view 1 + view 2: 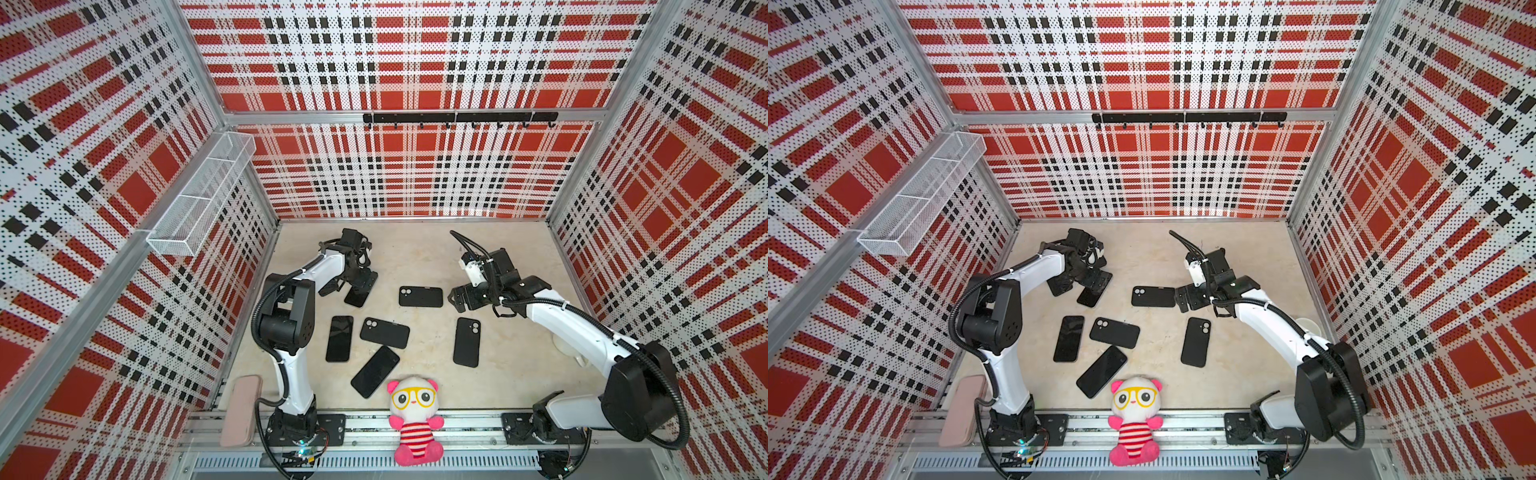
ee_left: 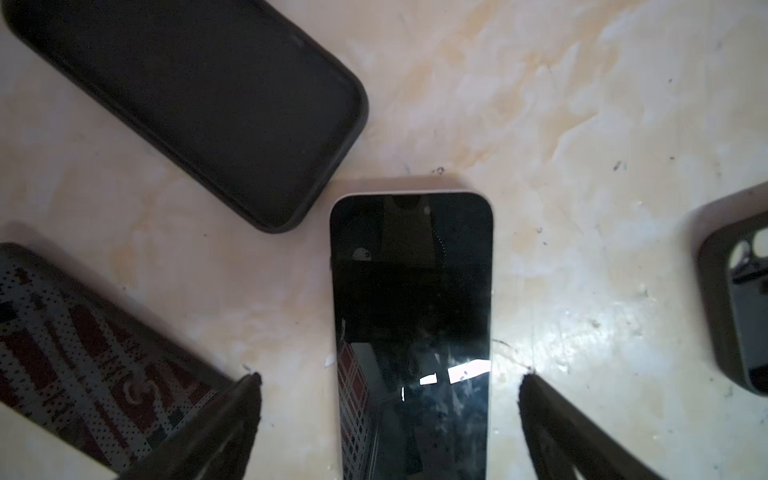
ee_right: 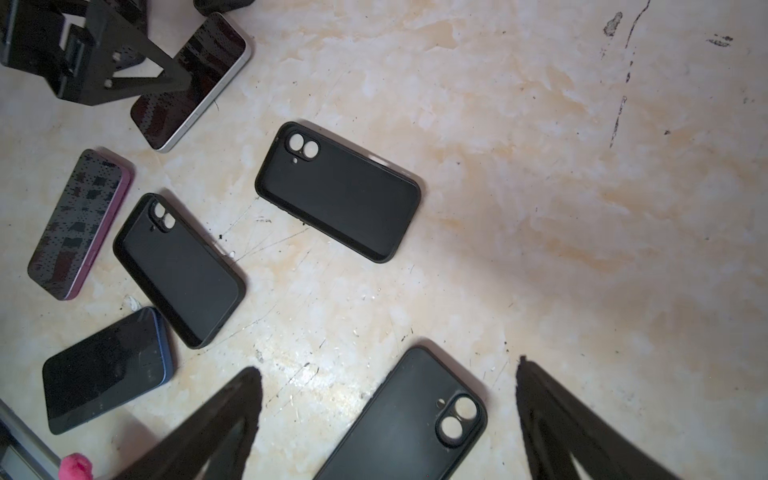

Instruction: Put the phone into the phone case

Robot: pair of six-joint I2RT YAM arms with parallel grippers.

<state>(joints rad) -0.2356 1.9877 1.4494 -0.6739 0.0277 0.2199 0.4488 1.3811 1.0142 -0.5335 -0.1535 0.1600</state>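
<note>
A silver-edged phone [image 2: 411, 324] lies screen up on the table [image 2: 582, 124], between the open fingers of my left gripper [image 2: 390, 377]; in both top views that gripper [image 1: 349, 291] [image 1: 1081, 291] hangs over the phone [image 1: 358, 297]. An empty black phone case [image 2: 199, 104] lies beside it. My right gripper [image 3: 388, 368] [image 1: 455, 297] is open and holds nothing, with a black case [image 3: 411, 419] showing between its fingers. Two more cases [image 3: 338, 191] [image 3: 178, 270] lie open side up. A pink-edged phone [image 3: 79, 224] and a blue-edged phone [image 3: 108, 370] lie near them.
A plush panda toy [image 1: 415, 419] sits on the front rail. A pink flat object [image 1: 243, 409] leans at the front left. A wire basket [image 1: 199, 199] hangs on the left wall and a hook rail [image 1: 457, 118] on the back wall.
</note>
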